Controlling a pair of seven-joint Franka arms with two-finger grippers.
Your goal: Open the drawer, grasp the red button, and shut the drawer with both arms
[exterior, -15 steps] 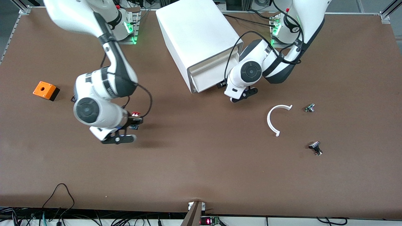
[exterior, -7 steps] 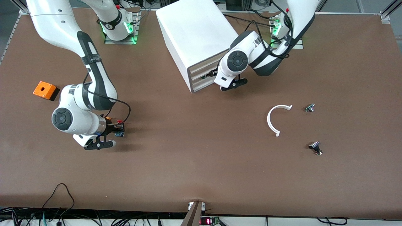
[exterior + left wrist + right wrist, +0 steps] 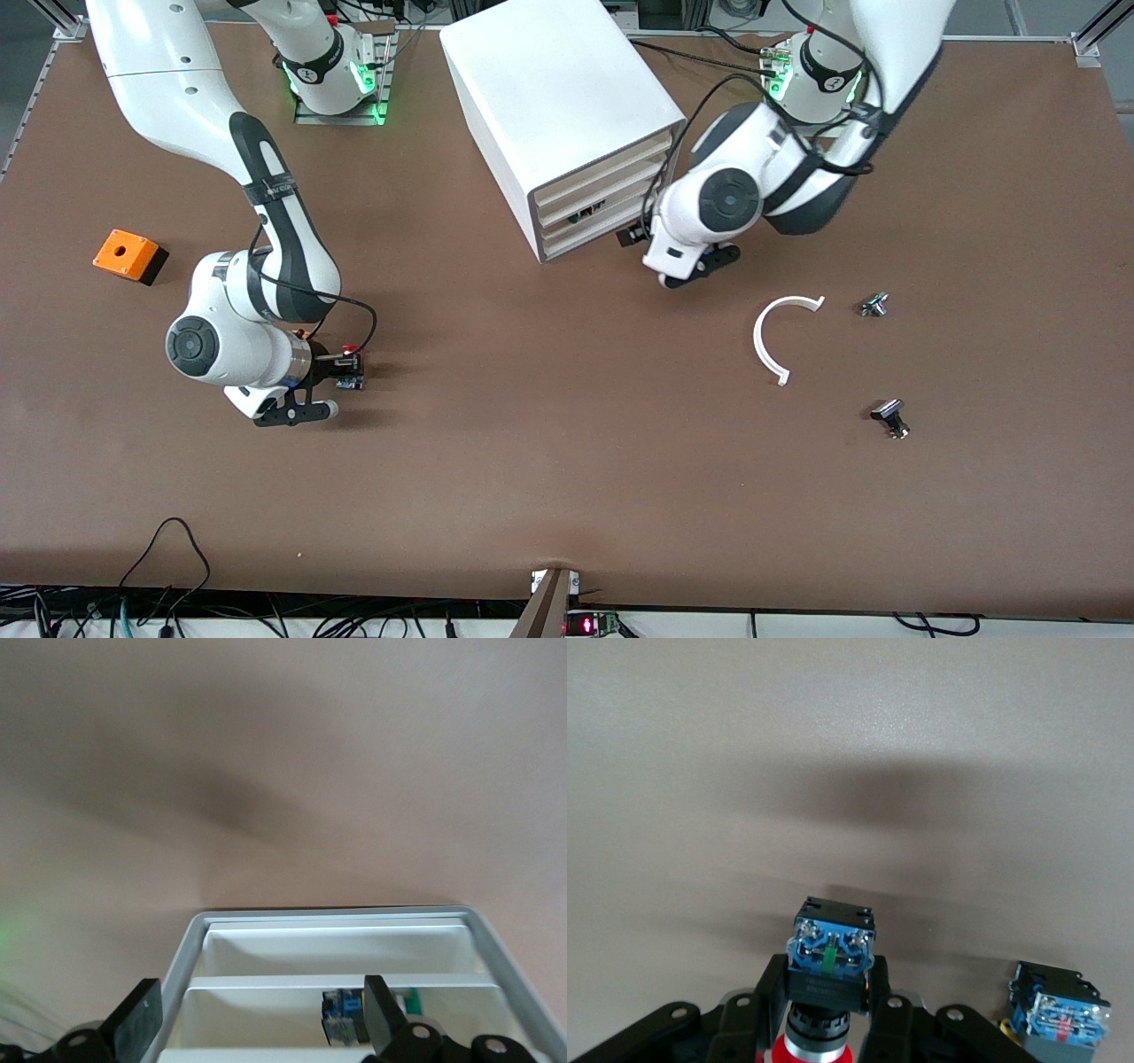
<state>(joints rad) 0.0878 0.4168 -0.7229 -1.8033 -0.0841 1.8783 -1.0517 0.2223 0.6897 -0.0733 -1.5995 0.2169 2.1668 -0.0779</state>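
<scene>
The white cabinet (image 3: 558,97) stands at the back middle of the table. Its drawers (image 3: 602,199) are all pushed in, with fronts about level. In the left wrist view the drawer fronts (image 3: 337,948) fill the lower part, and a blue-and-black part (image 3: 344,1017) shows through a gap. My left gripper (image 3: 633,237) (image 3: 257,1023) is open and empty, just in front of the cabinet and apart from it. My right gripper (image 3: 347,361) (image 3: 828,979) is shut on the button (image 3: 831,958) and holds it low over the bare table toward the right arm's end. The button's red cap (image 3: 352,348) points toward the palm.
An orange box with a hole (image 3: 128,255) sits toward the right arm's end. A white C-shaped ring (image 3: 772,341) and two small buttons (image 3: 874,305) (image 3: 889,418) lie toward the left arm's end. A second blue-bodied part (image 3: 1059,1014) shows beside my right gripper.
The drawer, pulled out a second ago, is now pushed in. My left gripper pushed it in, then drew back from the cabinet. My right gripper carried the button toward its end, then drifted slightly back.
</scene>
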